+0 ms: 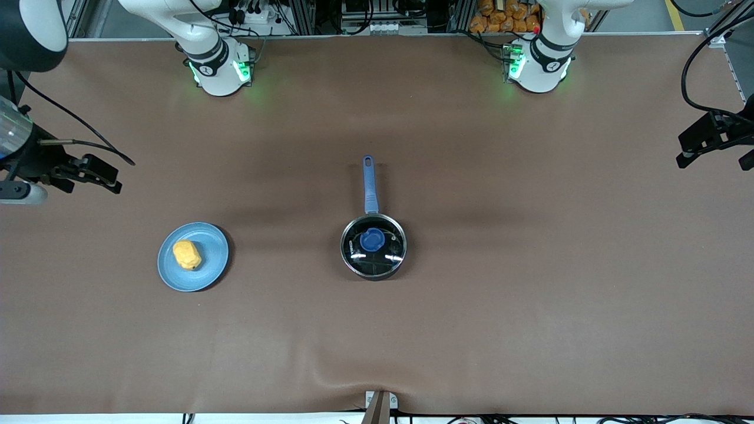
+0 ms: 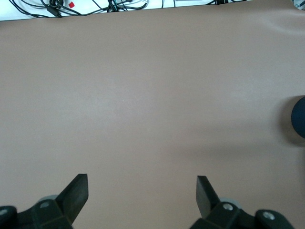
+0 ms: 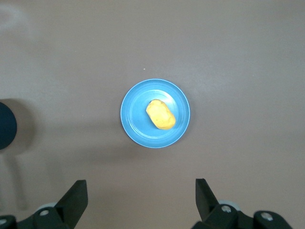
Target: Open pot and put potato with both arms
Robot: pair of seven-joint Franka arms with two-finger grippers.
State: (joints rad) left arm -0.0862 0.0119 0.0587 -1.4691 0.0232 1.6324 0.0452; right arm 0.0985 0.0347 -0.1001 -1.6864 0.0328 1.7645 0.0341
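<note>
The pot (image 1: 373, 253) sits in the middle of the counter (image 1: 530, 294), its glass lid (image 1: 372, 239) still on and its blue handle pointing to the edge where the arms stand. The potato (image 1: 187, 254) lies on a blue plate (image 1: 207, 272) toward the right arm's end. The left gripper (image 2: 142, 191) hangs spread wide over the left arm's end. The right gripper (image 3: 141, 191) hangs spread wide high over the plate. I think the left one should grab the lid's knob right in the middle and lift straight up.
</note>
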